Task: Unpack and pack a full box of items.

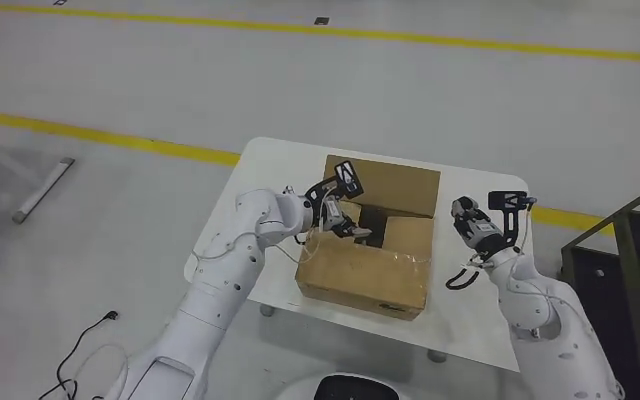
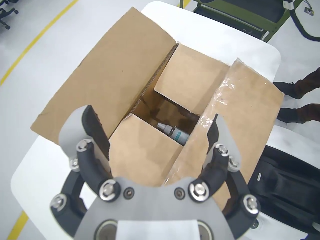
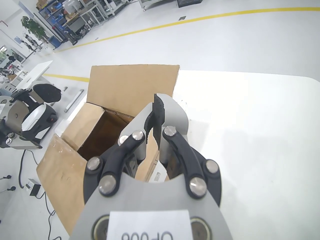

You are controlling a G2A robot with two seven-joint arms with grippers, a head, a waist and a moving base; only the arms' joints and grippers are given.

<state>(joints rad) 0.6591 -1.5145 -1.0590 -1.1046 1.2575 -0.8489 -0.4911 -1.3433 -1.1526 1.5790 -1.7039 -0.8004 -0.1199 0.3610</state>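
Observation:
A brown cardboard box [image 1: 370, 275] stands on the white table [image 1: 270, 170] with its top flaps partly raised. The far flap [image 2: 105, 66] stands open, and a taped flap [image 2: 240, 96] leans over the near side. Through the gap between the flaps a small spray bottle [image 2: 175, 134] lies inside. My left gripper [image 2: 152, 131] hangs open just above the box's left end [image 1: 350, 222], one finger on each side of a short inner flap. My right gripper [image 3: 156, 112] is shut on nothing, held above the table to the right of the box [image 3: 130, 86].
Bare tabletop [image 3: 250, 113] lies to the right of the box and behind it. A green metal cart [image 1: 600, 260] stands off the table's right side. Cables and a small power brick [image 3: 33, 188] lie on the floor by the table.

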